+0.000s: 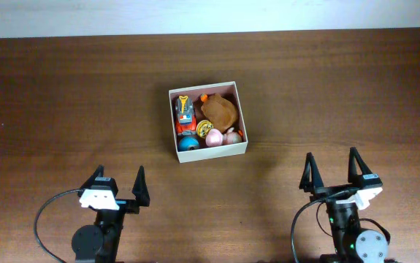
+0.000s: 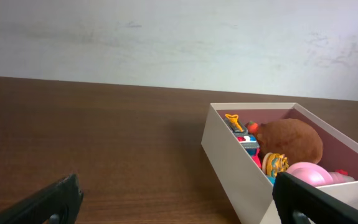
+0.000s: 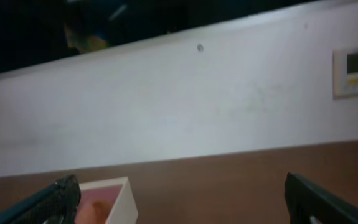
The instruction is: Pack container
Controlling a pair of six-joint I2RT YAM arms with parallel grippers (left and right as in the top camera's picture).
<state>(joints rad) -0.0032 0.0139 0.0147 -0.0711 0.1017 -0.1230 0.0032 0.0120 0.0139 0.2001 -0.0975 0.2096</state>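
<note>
The container (image 1: 211,150), a square shallow box with white walls and a pinkish inside, sits at the middle of the dark wooden table. It holds several small toys: a brown plush (image 1: 220,111), an orange and red toy car (image 1: 185,114), a pink ball (image 1: 214,138) and a blue ball (image 1: 188,144). In the left wrist view the container (image 2: 228,158) lies ahead to the right with the brown plush (image 2: 291,140) inside. My left gripper (image 1: 119,179) stands open near the front left, empty. My right gripper (image 1: 332,164) stands open at the front right, empty; its view catches the container's corner (image 3: 121,202).
A pale wall (image 2: 179,43) runs behind the table's far edge. A wall panel (image 3: 356,71) shows at the right in the right wrist view. Bare wood (image 1: 63,109) surrounds the container on all sides.
</note>
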